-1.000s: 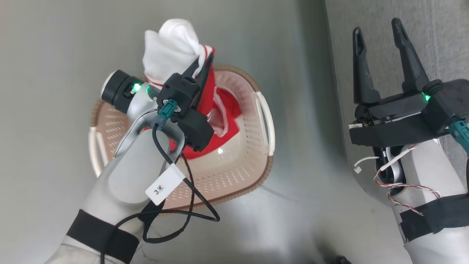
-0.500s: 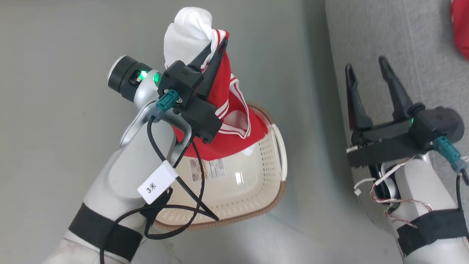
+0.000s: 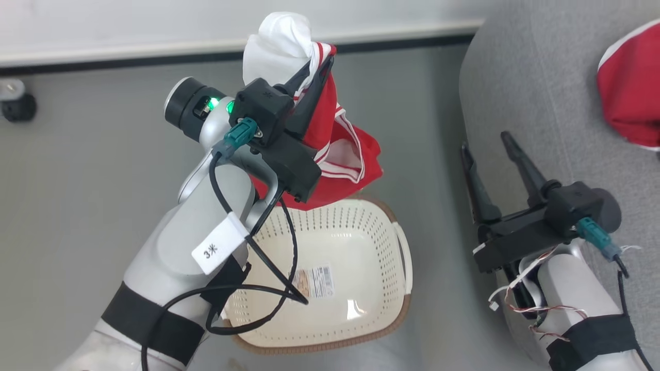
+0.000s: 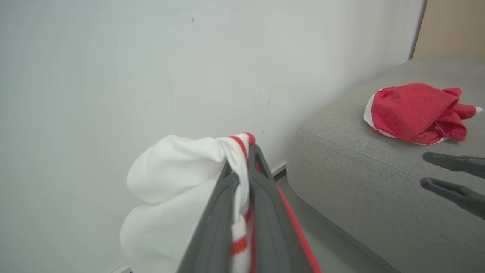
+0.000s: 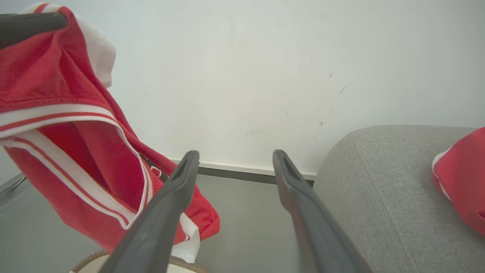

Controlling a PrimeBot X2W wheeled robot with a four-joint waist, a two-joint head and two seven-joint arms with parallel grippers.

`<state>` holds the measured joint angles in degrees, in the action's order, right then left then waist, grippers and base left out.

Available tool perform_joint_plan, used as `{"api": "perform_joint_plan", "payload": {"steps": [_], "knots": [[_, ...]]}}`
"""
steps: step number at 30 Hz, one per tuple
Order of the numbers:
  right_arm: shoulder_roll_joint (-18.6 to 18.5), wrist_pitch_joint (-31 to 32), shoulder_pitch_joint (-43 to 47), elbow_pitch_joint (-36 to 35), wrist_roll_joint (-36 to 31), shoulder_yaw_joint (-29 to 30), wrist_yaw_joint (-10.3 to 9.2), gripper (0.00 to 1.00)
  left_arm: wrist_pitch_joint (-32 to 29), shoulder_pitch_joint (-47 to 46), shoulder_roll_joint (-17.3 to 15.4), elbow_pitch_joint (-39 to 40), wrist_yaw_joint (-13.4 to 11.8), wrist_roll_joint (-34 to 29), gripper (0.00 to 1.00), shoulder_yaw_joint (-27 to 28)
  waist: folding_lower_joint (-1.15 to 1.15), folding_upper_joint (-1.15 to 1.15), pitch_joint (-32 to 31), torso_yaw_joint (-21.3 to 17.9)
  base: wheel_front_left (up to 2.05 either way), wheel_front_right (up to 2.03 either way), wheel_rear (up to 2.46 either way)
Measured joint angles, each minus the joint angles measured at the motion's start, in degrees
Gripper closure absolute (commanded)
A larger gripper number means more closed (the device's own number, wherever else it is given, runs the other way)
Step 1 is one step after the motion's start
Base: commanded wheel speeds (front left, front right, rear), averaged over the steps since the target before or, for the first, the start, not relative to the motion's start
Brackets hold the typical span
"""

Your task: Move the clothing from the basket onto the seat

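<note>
My left gripper (image 3: pixel 325 59) is shut on the clothing (image 3: pixel 335 149), a red garment with white stripes bunched with a white piece (image 4: pixel 170 178). The bundle hangs above the far rim of the cream basket (image 3: pixel 361 221), clear of it. The basket's floor shows bare, with a label stuck on it. The grey seat (image 3: pixel 541 93) fills the right side, and another red garment (image 3: pixel 629 98) lies on it. My right gripper (image 3: pixel 484 143) stands open at the seat's near edge with nothing between its fingers. In the right wrist view the hanging clothing (image 5: pixel 57 113) is left of the right gripper (image 5: pixel 235 155).
A white wall with a dark baseboard (image 3: pixel 129 56) runs behind the basket. A small caster wheel (image 3: pixel 15 100) sits on the grey floor at far left. My left arm's black cable (image 3: pixel 247 304) loops over the basket's near side.
My left gripper has lifted the clothing up out of the basket, leaving the basket bare. The head view has shifted, bringing the wall and more of the seat into view. The right gripper stays open.
</note>
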<state>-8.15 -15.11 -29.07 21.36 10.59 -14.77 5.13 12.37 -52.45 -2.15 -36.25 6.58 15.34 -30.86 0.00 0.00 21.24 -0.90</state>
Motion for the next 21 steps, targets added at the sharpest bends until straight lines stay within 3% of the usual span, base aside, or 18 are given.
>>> {"api": "perform_joint_plan", "payload": {"steps": [10,21], "knots": [[0.27,0.26,0.24,5.72,-0.01,-3.77,1.37,0.00,-2.00,-0.27,0.04,-1.05,0.04,4.91,1.00,-2.04,0.00,0.00,-7.63,0.81,0.00,0.00,0.00],[2.45,0.41,0.60,12.49,0.30,-12.06,1.96,0.00,-3.82,2.12,0.10,-1.74,0.05,10.43,1.00,-7.48,0.00,0.00,-15.95,1.38,0.00,0.00,0.00]]}}
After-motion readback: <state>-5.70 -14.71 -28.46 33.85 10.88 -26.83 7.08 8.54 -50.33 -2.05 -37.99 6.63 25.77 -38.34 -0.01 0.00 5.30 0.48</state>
